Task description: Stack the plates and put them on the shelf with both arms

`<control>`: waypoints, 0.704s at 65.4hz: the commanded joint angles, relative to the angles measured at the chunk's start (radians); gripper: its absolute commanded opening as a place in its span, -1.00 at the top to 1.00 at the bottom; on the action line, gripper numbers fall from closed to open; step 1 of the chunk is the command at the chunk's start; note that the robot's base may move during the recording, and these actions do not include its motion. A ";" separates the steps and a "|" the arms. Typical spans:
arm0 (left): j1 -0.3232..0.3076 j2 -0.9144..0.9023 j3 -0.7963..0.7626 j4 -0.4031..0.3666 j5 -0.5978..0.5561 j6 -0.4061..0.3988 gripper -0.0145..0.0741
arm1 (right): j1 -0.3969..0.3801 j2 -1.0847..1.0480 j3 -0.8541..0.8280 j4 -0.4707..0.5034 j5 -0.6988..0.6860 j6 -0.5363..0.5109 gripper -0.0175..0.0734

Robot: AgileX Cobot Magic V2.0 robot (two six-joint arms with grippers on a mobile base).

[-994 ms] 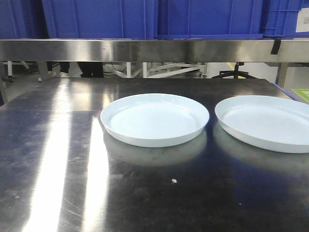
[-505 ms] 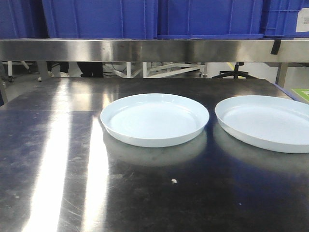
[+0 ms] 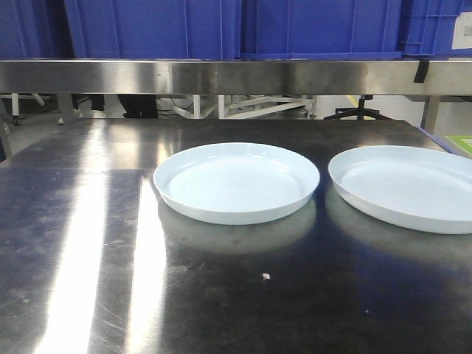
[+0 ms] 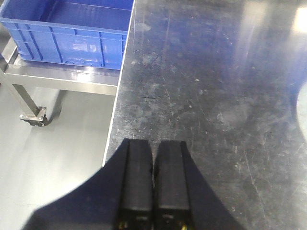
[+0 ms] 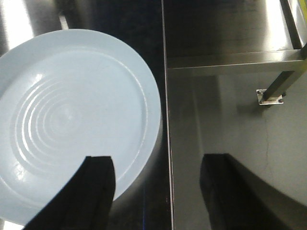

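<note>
The middle plate and the right plate lie apart on the counter, in front of the shelf. At bottom centre, the left gripper has its jaws pressed together, empty. The right gripper has its jaws spread wide, one crossing the right plate's rim at lower left.

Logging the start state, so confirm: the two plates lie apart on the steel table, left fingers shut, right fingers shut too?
No. The right gripper is open: the right wrist view shows its fingers wide apart, one over a plate. The rest holds: two plates apart on the steel table, left gripper shut.
</note>
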 commanded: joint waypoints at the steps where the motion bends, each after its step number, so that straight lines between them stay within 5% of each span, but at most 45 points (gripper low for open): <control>1: 0.002 -0.012 -0.026 0.002 -0.078 -0.009 0.46 | 0.002 -0.008 -0.037 -0.001 -0.053 0.000 -0.50; 46: 0.002 -0.012 -0.026 0.002 -0.078 -0.009 0.46 | 0.001 0.386 -0.369 -0.001 0.082 0.000 -0.50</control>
